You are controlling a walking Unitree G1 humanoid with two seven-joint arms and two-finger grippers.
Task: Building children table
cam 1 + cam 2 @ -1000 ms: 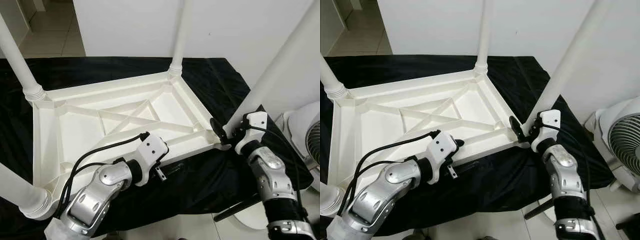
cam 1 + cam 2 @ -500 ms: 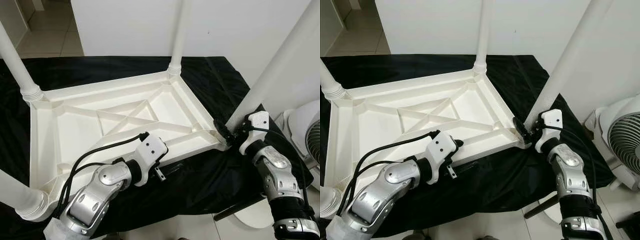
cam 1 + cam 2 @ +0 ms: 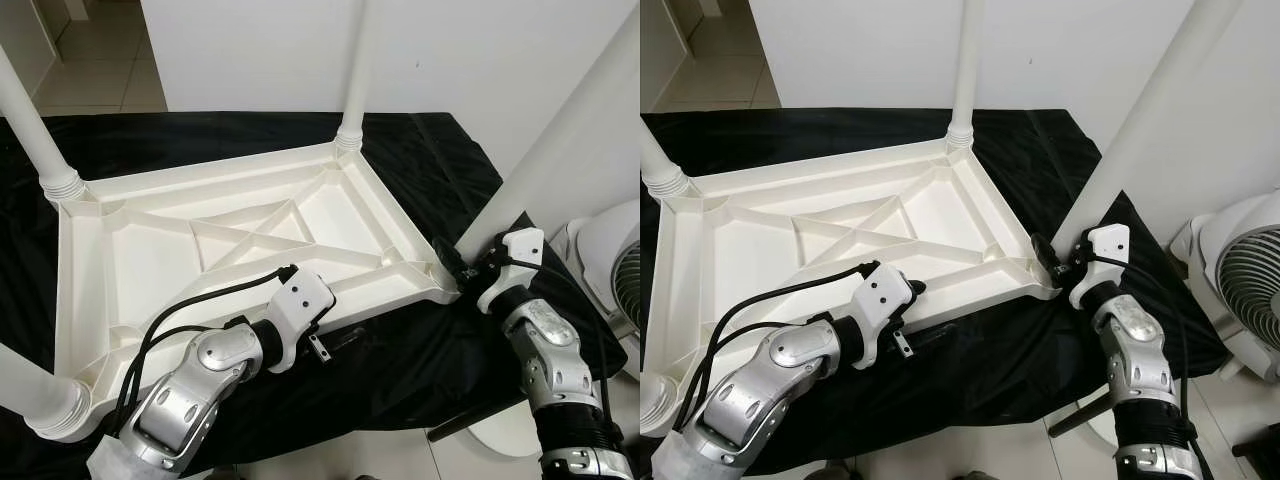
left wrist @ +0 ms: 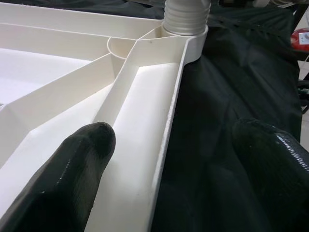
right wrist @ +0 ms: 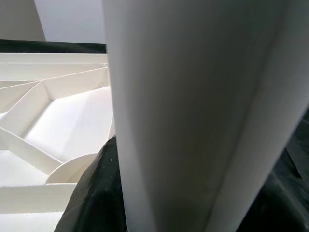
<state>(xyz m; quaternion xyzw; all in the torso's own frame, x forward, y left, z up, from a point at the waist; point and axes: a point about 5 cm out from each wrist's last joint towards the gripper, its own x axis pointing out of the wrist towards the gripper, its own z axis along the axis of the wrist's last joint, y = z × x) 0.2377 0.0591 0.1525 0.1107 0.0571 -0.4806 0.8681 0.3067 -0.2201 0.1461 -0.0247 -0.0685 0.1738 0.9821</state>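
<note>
R claw (image 3: 1052, 262) pinching table leg (image 3: 1150, 120), prob.; L claw (image 4: 169, 145) spread astride tabletop (image 3: 150, 260) rim.

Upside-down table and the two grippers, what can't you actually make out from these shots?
- Leg tops: cut off by the head views' upper edge.
- Right gripper: its far finger is hidden behind that leg; grip unclear.
- Near-left leg: cut off by the left edge.
- Left gripper: straddles the rim, fingers apart; contact unclear.
- Fan: cut off by the right edge.
</note>
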